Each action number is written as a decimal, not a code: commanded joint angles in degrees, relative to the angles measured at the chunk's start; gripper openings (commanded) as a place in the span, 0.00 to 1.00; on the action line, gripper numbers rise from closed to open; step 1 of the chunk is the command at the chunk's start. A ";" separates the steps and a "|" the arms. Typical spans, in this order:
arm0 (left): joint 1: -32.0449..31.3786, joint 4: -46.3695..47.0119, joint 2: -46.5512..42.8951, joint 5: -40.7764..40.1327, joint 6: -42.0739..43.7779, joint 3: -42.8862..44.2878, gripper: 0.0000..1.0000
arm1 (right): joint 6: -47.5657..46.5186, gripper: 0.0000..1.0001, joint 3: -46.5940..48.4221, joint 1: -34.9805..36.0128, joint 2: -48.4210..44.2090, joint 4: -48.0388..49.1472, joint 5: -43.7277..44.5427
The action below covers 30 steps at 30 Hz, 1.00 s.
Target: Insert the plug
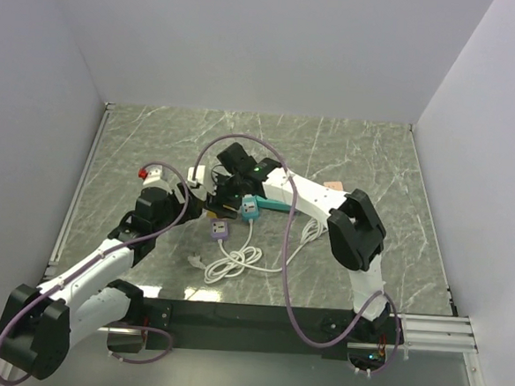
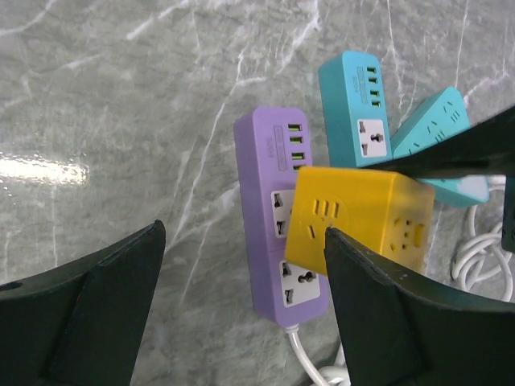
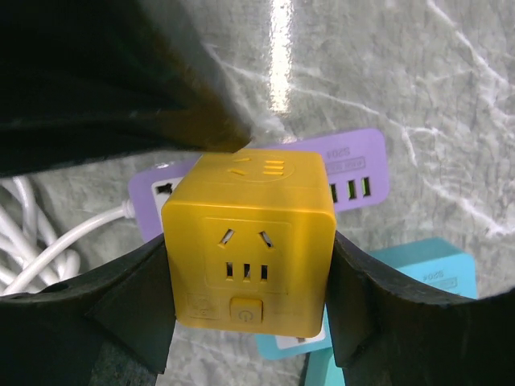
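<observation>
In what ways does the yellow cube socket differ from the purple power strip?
The yellow cube socket is a compact cube; the purple power strip is long and flat. The cube is clamped in the right gripper, while the strip lies on the table. The strip has a white cable; none shows on the cube. Both have outlet holes.

held between the right gripper's (image 3: 249, 273) fingers: cube socket (image 3: 249, 241). directly beneath it, flat on the bench (image 2: 96, 96), below the left gripper's (image 2: 243, 233) spread fingers: long power strip (image 2: 261, 161). beside that, ahead and rightward: second power strip (image 2: 358, 104). behind both grippers: coiled cable (image 1: 230, 264).
</observation>
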 commanded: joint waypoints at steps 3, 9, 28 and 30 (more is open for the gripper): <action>1.09 3.77 -0.10 4.84 -0.11 -0.40 0.86 | -3.46 0.00 8.24 0.36 3.17 -4.79 -0.44; 1.61 3.68 0.16 4.84 0.94 -0.57 0.86 | -4.52 0.00 10.53 0.36 4.93 -7.69 0.35; 3.46 4.73 1.66 6.86 2.00 -0.57 0.87 | -4.17 0.00 9.31 0.45 4.67 -11.04 -2.55; 3.55 5.00 1.92 7.21 2.00 -0.66 0.87 | -4.17 0.00 8.43 0.71 4.06 -10.69 -2.81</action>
